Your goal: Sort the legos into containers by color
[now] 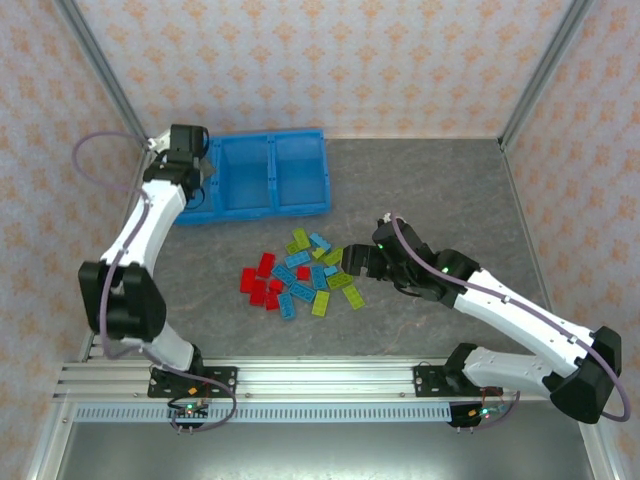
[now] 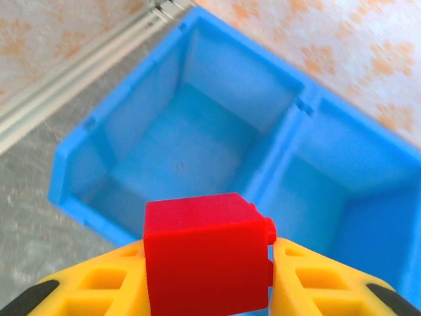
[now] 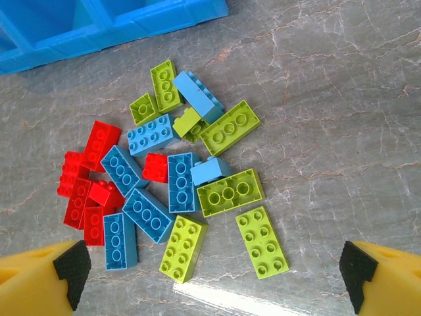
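Observation:
My left gripper (image 2: 208, 284) is shut on a red lego (image 2: 207, 253), held between its yellow fingers (image 2: 99, 289) above the left compartment of the blue containers (image 2: 289, 141). From above, that gripper (image 1: 196, 176) hangs at the left end of the bin (image 1: 300, 207). The other legos (image 1: 300, 275), red, light blue and yellow-green, lie in a loose pile on the grey table. My right gripper (image 3: 214, 271) hovers wide open over the pile's right side (image 3: 177, 181), above two yellow-green bricks (image 3: 262, 241). The same gripper (image 1: 350, 262) sits at the pile's right edge in the top view.
The bin's front wall (image 3: 131, 23) lies just beyond the pile. Red bricks (image 3: 85, 187) cluster on the pile's left, blue ones (image 3: 148, 214) in the middle. Metal frame posts (image 1: 100, 70) and patterned walls bound the table at the back and sides.

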Controlling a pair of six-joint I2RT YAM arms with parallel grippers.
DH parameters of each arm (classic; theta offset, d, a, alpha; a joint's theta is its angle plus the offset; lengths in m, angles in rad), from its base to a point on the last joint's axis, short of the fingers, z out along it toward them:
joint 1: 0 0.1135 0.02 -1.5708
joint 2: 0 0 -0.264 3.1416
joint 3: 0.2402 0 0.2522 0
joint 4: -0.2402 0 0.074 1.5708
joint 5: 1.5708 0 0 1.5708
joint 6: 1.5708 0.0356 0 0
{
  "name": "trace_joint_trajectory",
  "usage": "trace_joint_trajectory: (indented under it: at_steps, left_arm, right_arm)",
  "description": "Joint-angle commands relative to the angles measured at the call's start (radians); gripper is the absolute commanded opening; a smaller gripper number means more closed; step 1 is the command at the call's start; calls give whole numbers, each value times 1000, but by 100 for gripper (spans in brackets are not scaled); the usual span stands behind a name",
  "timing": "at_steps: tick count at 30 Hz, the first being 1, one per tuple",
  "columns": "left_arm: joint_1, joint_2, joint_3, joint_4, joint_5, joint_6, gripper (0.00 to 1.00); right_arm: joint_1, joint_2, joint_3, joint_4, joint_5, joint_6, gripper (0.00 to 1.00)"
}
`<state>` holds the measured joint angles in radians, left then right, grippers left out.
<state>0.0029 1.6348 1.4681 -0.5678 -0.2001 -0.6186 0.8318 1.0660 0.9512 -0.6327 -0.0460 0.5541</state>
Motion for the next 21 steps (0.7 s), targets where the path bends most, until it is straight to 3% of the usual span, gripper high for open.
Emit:
trace_joint_trajectory:
  at_steps: [1, 4, 9, 11, 17, 21]
  left_arm:
    - [48, 135, 111, -18, 20, 33, 33]
    - [82, 253, 222, -61, 49, 33, 35]
    - [107, 311, 305, -110, 45, 35, 50]
    - [108, 266, 288, -107, 38, 33, 56]
    - [92, 34, 147, -88, 117, -6, 61]
    - [-5, -170, 20, -118, 197, 0, 60]
  right_arm:
    - [7, -27, 23, -36, 43, 11, 99]
    - [7, -51, 20, -59, 56, 14, 99]
    - [7, -96, 10, -95, 85, 33, 99]
    - [7, -116, -7, -94, 94, 44, 99]
    - [7, -93, -33, -54, 92, 49, 99]
    - [7, -2, -14, 19, 98, -11, 99]
